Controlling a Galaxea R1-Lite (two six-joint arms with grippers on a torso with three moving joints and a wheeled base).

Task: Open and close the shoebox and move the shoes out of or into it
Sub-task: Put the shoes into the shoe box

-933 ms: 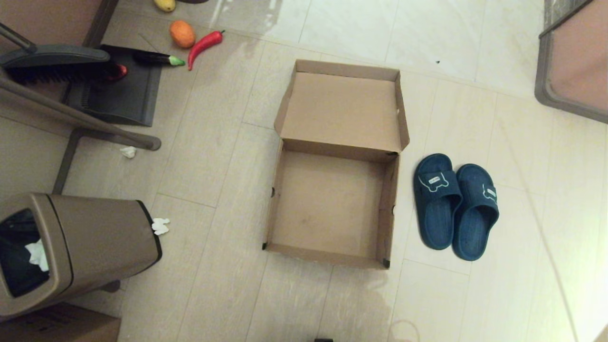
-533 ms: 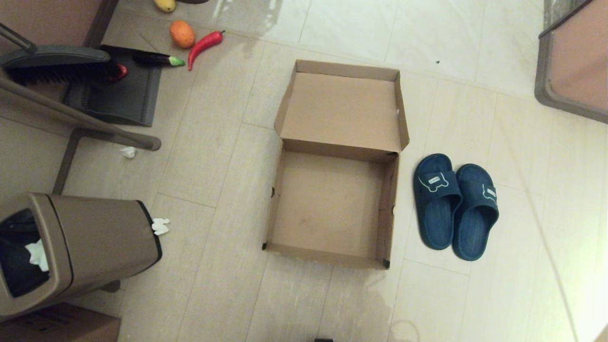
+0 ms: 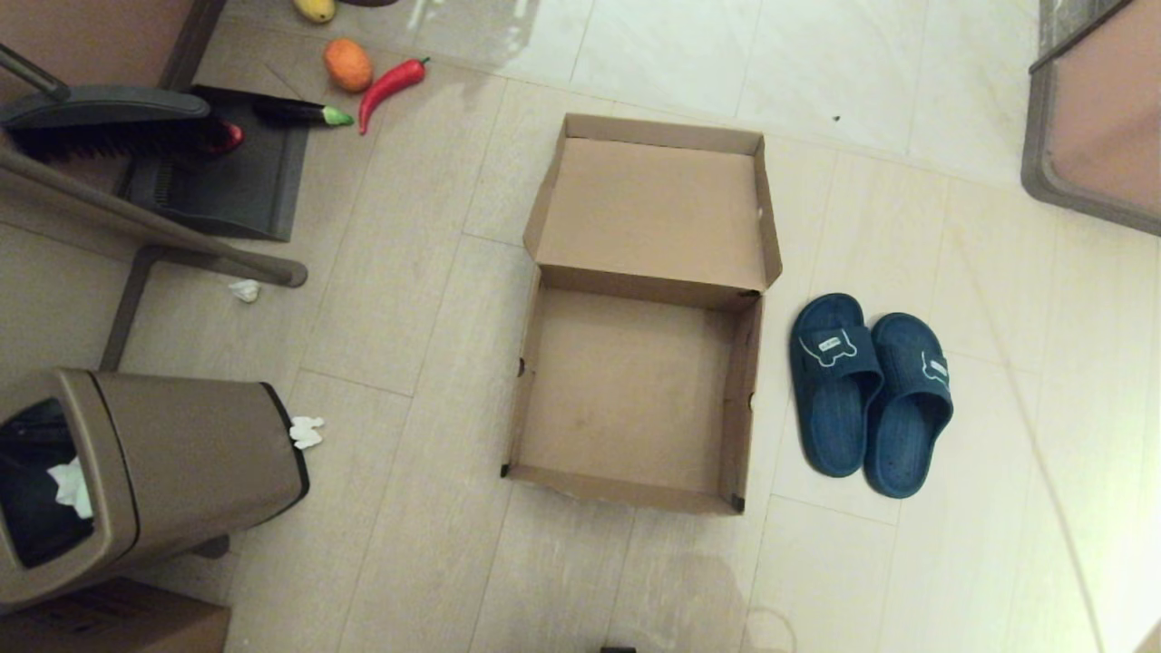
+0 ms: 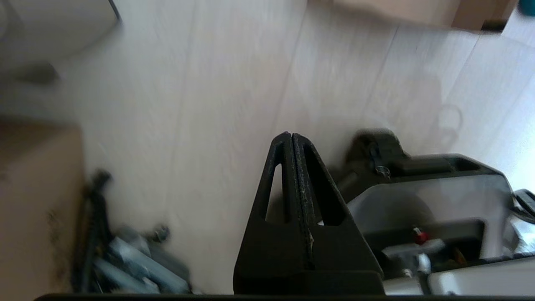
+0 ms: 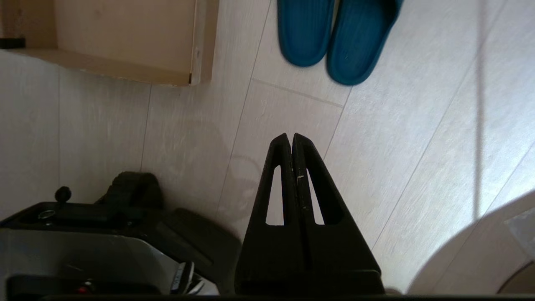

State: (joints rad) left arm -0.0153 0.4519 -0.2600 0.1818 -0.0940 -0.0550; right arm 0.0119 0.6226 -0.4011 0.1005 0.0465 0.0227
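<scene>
The brown cardboard shoebox (image 3: pixel 739 399) lies open and empty on the floor, its hinged lid (image 3: pixel 653 209) folded back flat on the far side. The two navy slippers (image 3: pixel 866 390) stand side by side on the floor to the right of the box. In the right wrist view the box corner (image 5: pixel 200 50) and the slipper heels (image 5: pixel 334 37) show ahead of my right gripper (image 5: pixel 291 137), which is shut and empty, high above the floor near my base. My left gripper (image 4: pixel 291 136) is also shut and empty above bare floor. Neither arm shows in the head view.
A brown trash bin (image 3: pixel 172 462) stands at the near left with tissue scraps (image 3: pixel 306 432) beside it. A broom and dustpan (image 3: pixel 181 145), a chair leg (image 3: pixel 181 240) and toy vegetables (image 3: pixel 363 77) lie at the far left. A piece of furniture (image 3: pixel 1088 118) is at the far right.
</scene>
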